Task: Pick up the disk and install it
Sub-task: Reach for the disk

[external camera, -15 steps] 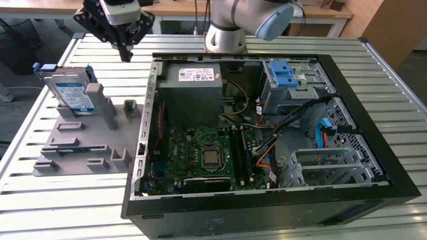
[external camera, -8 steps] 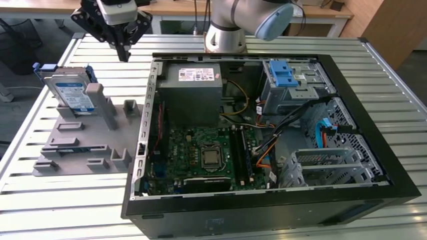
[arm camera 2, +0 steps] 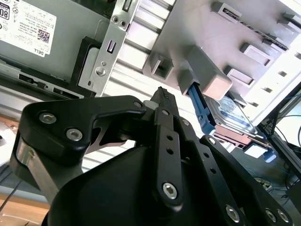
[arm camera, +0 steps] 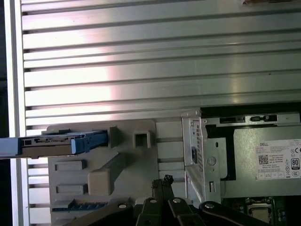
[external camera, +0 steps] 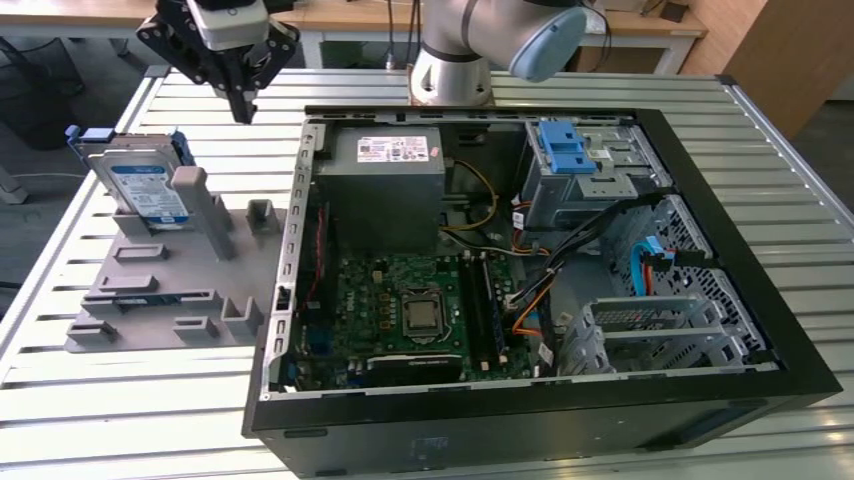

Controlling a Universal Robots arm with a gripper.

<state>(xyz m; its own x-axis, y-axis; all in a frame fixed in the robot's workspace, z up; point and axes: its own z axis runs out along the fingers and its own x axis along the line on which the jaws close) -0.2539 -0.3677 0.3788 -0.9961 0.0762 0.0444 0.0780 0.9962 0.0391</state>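
The disk [external camera: 140,185] is a silver hard drive with a white-and-blue label and blue rails. It stands on edge in a grey holder [external camera: 160,290] at the exterior view's left, beside the open computer case [external camera: 534,400]. My gripper [external camera: 242,108] hangs above the table, behind the holder and a little toward the case, clear of the disk. Its black fingers meet at a point with nothing between them, as both wrist views show [arm camera 2: 162,94] [arm camera: 164,181]. The disk [arm camera: 51,143] appears edge-on in the first wrist view, and its label [arm camera 2: 230,113] in the second.
The open case holds a grey power-supply box [external camera: 387,190], a motherboard [external camera: 414,310] and a drive cage with a blue latch [external camera: 574,155]. Orange and black cables [external camera: 534,290] cross its middle. The robot's base [external camera: 454,70] stands behind the case on the slatted metal table [external camera: 134,420].
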